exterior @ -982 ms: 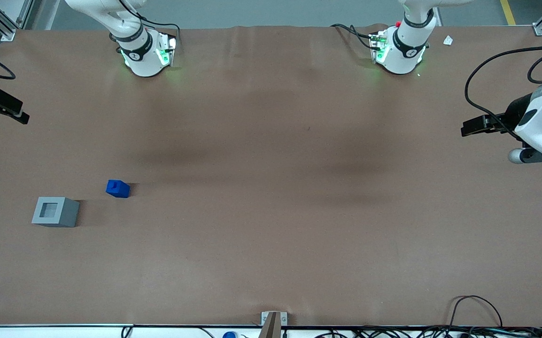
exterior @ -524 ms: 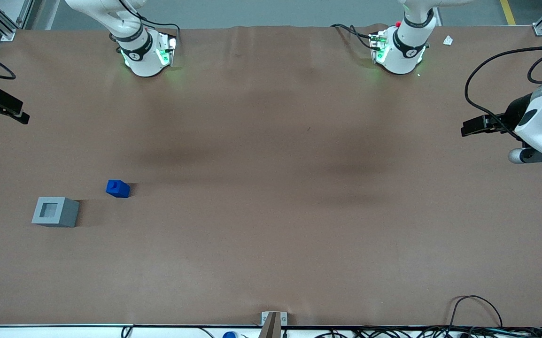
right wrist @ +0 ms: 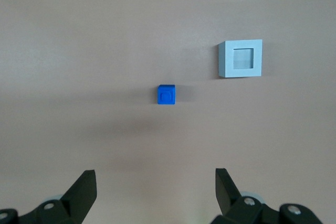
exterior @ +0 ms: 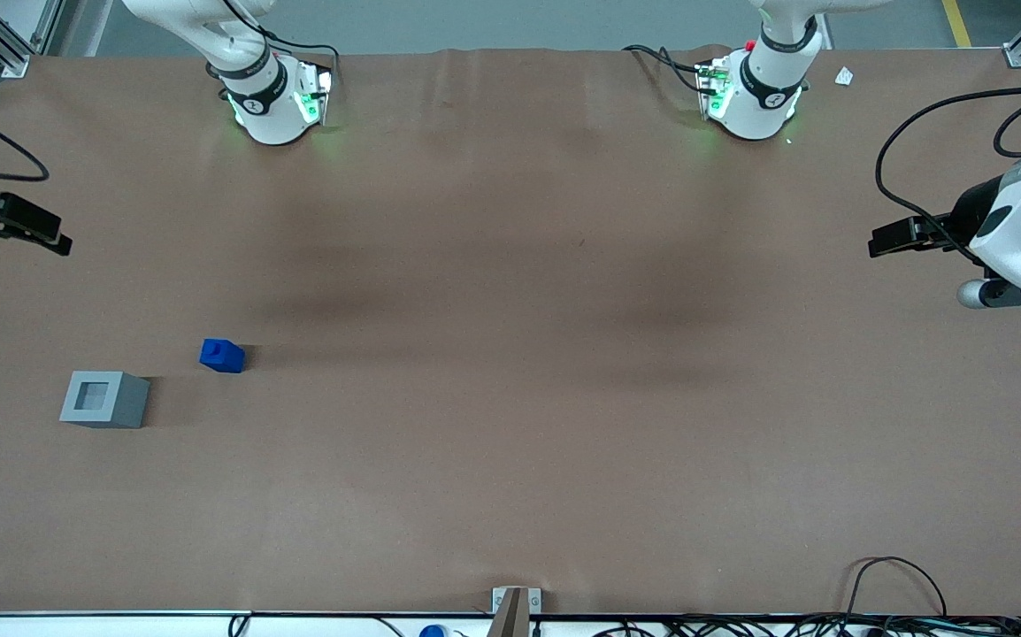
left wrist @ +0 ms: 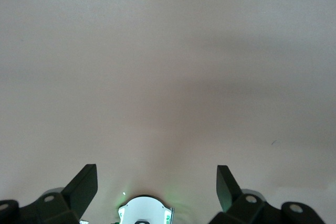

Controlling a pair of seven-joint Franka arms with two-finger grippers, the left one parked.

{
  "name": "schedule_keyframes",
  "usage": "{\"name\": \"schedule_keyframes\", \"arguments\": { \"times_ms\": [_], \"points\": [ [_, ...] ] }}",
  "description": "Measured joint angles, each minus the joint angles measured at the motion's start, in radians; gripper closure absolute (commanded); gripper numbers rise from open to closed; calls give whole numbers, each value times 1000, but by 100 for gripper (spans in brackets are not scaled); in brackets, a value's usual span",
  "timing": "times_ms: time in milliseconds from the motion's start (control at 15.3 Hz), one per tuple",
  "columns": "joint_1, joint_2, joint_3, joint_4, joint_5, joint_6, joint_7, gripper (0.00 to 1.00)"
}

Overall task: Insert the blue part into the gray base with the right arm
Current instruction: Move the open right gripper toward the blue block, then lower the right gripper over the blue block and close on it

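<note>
The blue part [exterior: 222, 356] lies on the brown table, its stub up, apart from the gray base [exterior: 103, 399], which sits a little nearer the front camera with its square recess empty. My right gripper [exterior: 55, 239] hangs at the working arm's end of the table, farther from the front camera than both blocks. In the right wrist view the gripper [right wrist: 156, 182] is open and empty, with the blue part [right wrist: 166, 94] and the gray base [right wrist: 240, 59] lying ahead of its fingers.
Two arm pedestals [exterior: 273, 97] [exterior: 754, 93] stand at the table's back edge. A small white scrap [exterior: 844, 76] lies near the second one. A metal bracket [exterior: 515, 606] and loose cables [exterior: 900, 579] sit at the front edge.
My right gripper has moved a little nearer the front camera and toward the blocks. The blue part and gray base have not moved.
</note>
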Motion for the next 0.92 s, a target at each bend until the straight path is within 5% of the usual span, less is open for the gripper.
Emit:
{"name": "schedule_keyframes", "arguments": {
  "times_ms": [655,917],
  "points": [
    [-9,92,-5,-171,-1,265,0,0],
    [-9,133,-4,-236,-1,380,-1,8]
  ]
}}
